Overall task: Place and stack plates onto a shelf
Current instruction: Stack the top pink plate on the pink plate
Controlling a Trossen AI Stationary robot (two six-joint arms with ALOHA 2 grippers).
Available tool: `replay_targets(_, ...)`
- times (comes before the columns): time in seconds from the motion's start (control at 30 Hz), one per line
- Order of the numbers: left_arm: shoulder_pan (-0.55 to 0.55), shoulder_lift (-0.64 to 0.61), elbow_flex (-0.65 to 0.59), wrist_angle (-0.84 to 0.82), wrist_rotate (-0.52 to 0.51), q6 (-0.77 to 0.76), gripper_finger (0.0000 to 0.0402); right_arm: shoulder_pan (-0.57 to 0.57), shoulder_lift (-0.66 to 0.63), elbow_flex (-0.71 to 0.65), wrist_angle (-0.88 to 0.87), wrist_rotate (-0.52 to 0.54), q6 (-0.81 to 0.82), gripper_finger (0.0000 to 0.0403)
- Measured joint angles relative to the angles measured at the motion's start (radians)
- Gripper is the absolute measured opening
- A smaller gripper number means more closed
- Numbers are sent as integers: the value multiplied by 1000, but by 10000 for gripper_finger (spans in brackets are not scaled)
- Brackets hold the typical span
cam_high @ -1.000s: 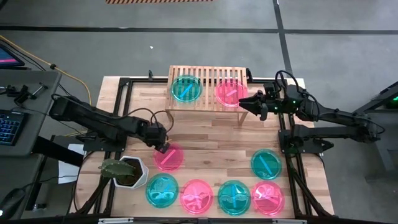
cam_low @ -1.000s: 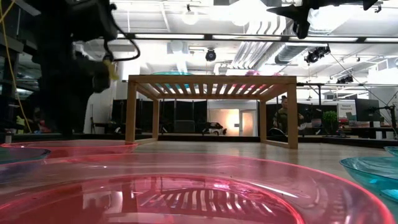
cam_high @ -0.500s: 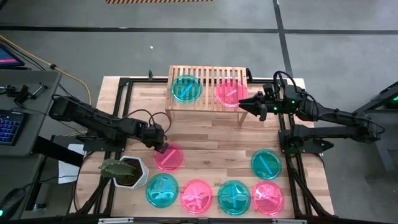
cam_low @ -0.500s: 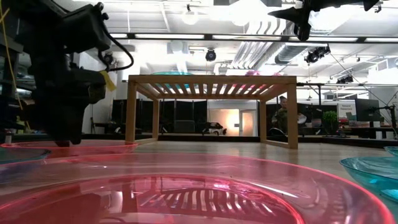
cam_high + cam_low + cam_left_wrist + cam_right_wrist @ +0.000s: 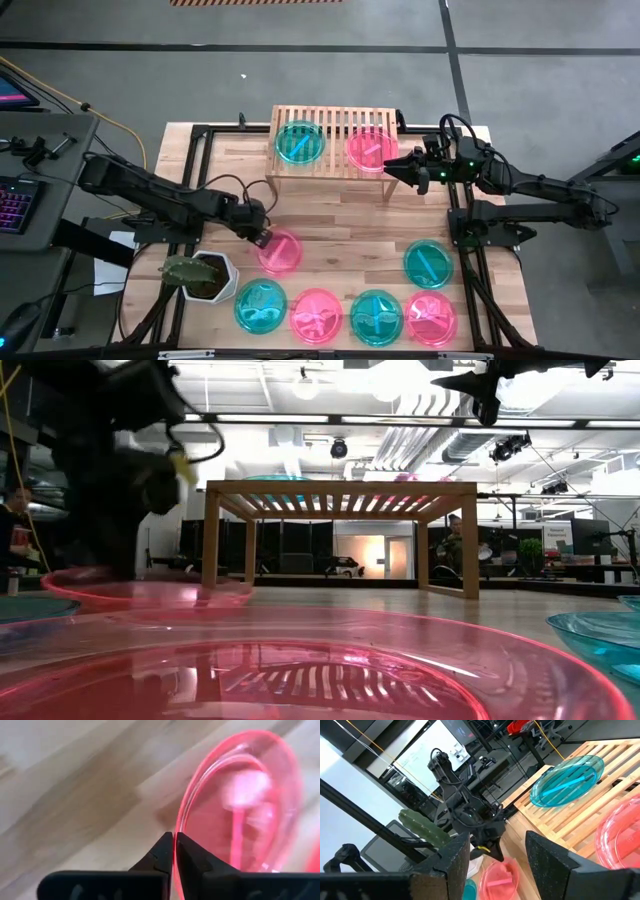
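My left gripper (image 5: 263, 238) is shut on a pink plate (image 5: 282, 251) at the table's left middle, next to the white plant pot (image 5: 207, 276). The light-wood shelf (image 5: 335, 116) stands at the far edge; a teal plate (image 5: 300, 142) and a pink plate (image 5: 372, 148) lie flat on its slats. By the shelf's right end my right gripper (image 5: 392, 168) hangs open above the table, with nothing between its fingers. Several more plates lie flat near the front edge, among them a teal plate (image 5: 261, 306) and a pink plate (image 5: 317, 315). My left gripper pinches the pink plate's rim (image 5: 179, 820) between its two fingers, on the plate's left far side. The fingers slant down at it from the table's left. In the low view the held side (image 5: 60, 577) stands a little higher than the opposite side (image 5: 240, 596).
A lone teal plate (image 5: 428, 263) lies at the right. Bare wood lies between the shelf and the front row of plates. The black frame rails (image 5: 462, 250) run along both table sides. A person (image 5: 455, 550) shows in the room behind the shelf.
My left gripper has shut on the pink plate's rim. The plate has shifted a little toward the table's right, and its held side has come up.
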Motion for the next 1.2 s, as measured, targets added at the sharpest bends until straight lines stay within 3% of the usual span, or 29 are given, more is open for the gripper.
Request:
replay_targets(0.27,22,-132,198,-89,13,99,1,0,0,0,0,-1,22,177)
replay_targets(0.5,71,-127,535,-182,-59,228,1,0,0,0,62,-1,77,177)
replay_targets(0.67,193,7,797,-177,-152,405,0,0,0,0,279,0,79,177)
replay_targets(0.9,371,283,1082,-167,-157,587,0,0,-1,0,495,0,18,177)
replay_targets(1.07,432,460,1190,-139,-152,615,0,0,0,0,499,0,15,177)
replay_targets(1.2,448,555,1204,-58,-104,598,0,0,0,0,495,0,7,177)
